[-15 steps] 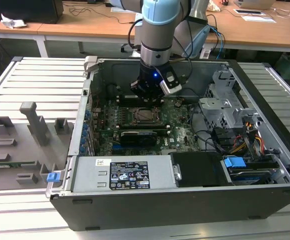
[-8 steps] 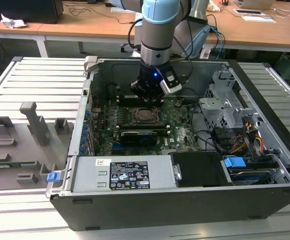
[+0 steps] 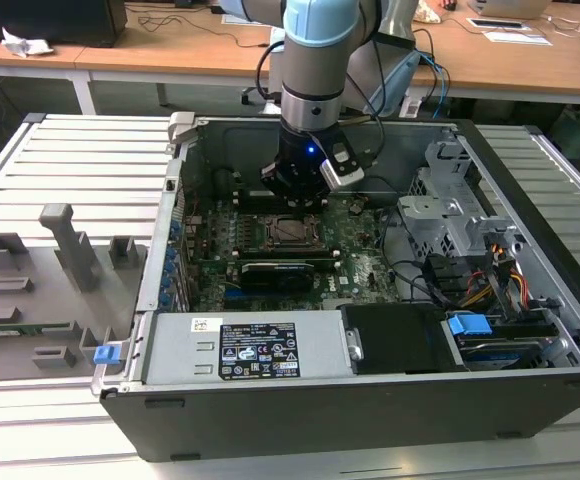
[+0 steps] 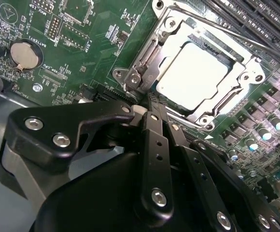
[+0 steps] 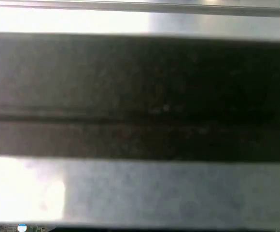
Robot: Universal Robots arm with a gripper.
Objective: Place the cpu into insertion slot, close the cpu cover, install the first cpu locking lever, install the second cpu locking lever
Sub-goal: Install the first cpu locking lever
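- While the grey and blue robot arm reaches down into it, the big open dark-grey metal computer case lies on a light-grey slatted table, and wooden desks with cables stand in the room behind.
- Inside the case lies the green rectangular motherboard, with a long black card on it and a grey metal drive cage at the exterior view's right.
- On the table at the exterior view's left rests a flat grey plastic fixture with upright blocks.
- The black metal gripper hangs just over the edge of the square insertion slot with its metal rim; its jaws are fully closed, but I cannot tell if they grip something.
- The thin grey metal cpu cover lies flat down over the slot.
- The small square silver-grey cpu sits in the slot and shows through the cover's window.
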